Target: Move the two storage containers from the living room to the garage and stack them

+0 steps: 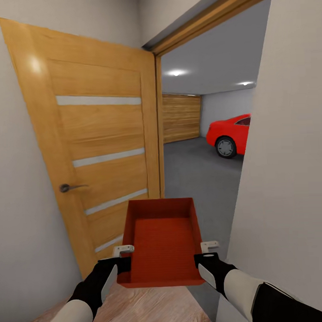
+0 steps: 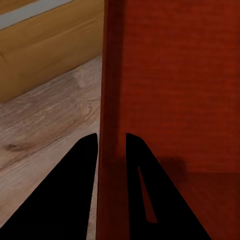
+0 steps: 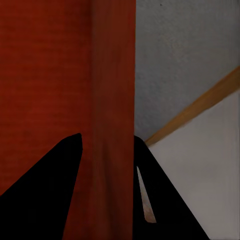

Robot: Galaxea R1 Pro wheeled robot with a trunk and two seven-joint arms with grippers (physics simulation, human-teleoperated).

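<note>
**Q:** What is carried, and where is it?

**A:** A shallow orange-red rectangular open-topped bin with finely ribbed walls (image 1: 162, 242) is held level in front of the robot, between both arms, at the threshold of an open light wooden door with four frosted glass strips (image 1: 98, 154). Beyond the doorway lie the garage's dark grey concrete floor (image 1: 194, 174), a wooden garage door (image 1: 180, 117) and a red car (image 1: 230, 133). Light wood plank flooring (image 1: 147, 310) lies under the bin.

**Q:** How do the end effectors stand?

**A:** The left gripper (image 1: 121, 255) is closed narrowly over the bin's left wall; the left wrist view shows one finger on each side of that wall (image 2: 111, 150). The right gripper (image 1: 209, 250) pinches the right wall likewise (image 3: 107, 150). Each holds the rim near the edge closest to the robot.

**Q:** How is the bin likely to handle?

**A:** Judged from its look: light, stiff plastic with thin walls. The ribbing should aid grip, yet a pinch on a thin rim could slip or let the bin tilt forward. Opposite side walls are the sensible hold, as here.

**Q:** What does it contain?

**A:** Nothing visible; its ribbed bottom is bare.

**Q:** What is left to do?

**A:** Apparently, to carry it through and set it down on the concrete.
</note>
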